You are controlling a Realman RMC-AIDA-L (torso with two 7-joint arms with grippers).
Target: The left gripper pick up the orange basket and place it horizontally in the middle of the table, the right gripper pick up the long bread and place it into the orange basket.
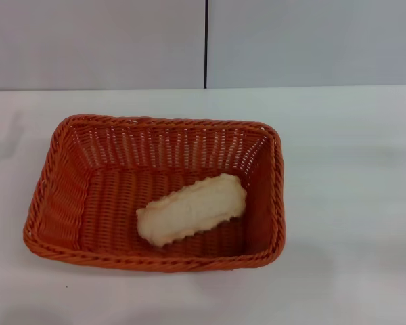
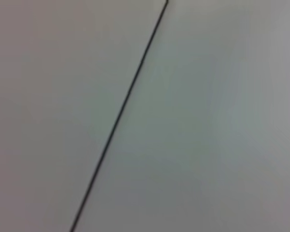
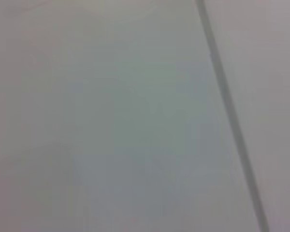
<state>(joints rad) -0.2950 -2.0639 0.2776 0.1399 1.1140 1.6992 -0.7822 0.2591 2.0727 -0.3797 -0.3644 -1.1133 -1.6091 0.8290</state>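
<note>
The orange basket (image 1: 61, 196) lies lengthwise across the white table (image 1: 352, 203), a little left of centre in the head view. Inside it the long bread (image 1: 191, 209) rests on the basket floor, pale flat side up, tilted with one end toward the basket's right wall. Neither gripper shows in any view. Both wrist views hold only a plain pale surface crossed by a thin dark line.
A grey wall (image 1: 95, 40) with a dark vertical seam (image 1: 206, 40) stands behind the table's far edge. White tabletop lies to the right of the basket and in front of it.
</note>
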